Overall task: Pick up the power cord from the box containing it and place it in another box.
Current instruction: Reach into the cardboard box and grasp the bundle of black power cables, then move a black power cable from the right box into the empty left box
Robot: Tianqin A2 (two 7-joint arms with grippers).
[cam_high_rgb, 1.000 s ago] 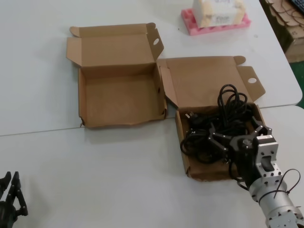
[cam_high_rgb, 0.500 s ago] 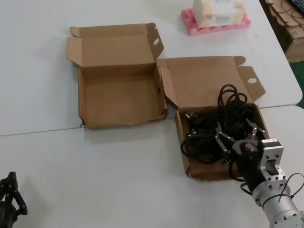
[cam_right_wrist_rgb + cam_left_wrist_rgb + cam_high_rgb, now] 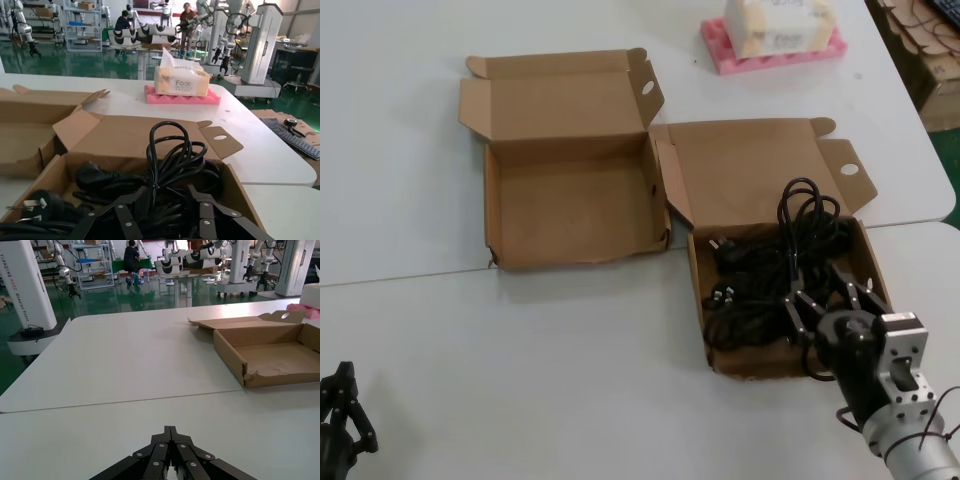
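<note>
The power cord (image 3: 772,275) lies tangled inside the box containing it (image 3: 705,300), the right-hand carton on the white surface (image 3: 550,340). Its loops rise above the far wall and a plug (image 3: 42,204) rests at the left side. The right end effector (image 3: 828,295) sits low over the near right part of that box, fingers spread, with strands of cord between them. Another box (image 3: 570,205) stands open just to the left, the two touching at a corner. The left end effector (image 3: 170,450) waits near the surface's near left edge, fingers pressed together.
</note>
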